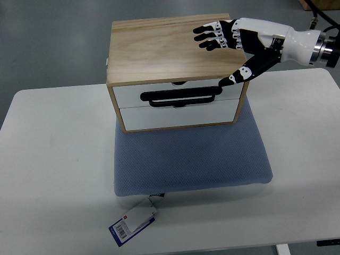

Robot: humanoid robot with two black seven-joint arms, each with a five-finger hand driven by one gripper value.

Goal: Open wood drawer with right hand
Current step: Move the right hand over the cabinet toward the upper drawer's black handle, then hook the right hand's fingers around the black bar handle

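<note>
A small wooden cabinet (159, 50) with two white drawers stands on a blue-grey mat (191, 156). The upper drawer (133, 95) has a black bar handle (180, 97) across its front; the lower drawer (175, 117) sits just below it. Both drawer fronts look flush with the cabinet. My right hand (226, 50) reaches in from the right and hovers over the cabinet's top right corner. Its fingers (210, 36) are spread flat over the top, and the thumb (241, 74) points down toward the handle's right end. It holds nothing.
The cabinet and mat rest on a white table (53, 159). A blue and white tag (133, 223) hangs off the mat's front edge. Grey floor lies beyond the table's far edge.
</note>
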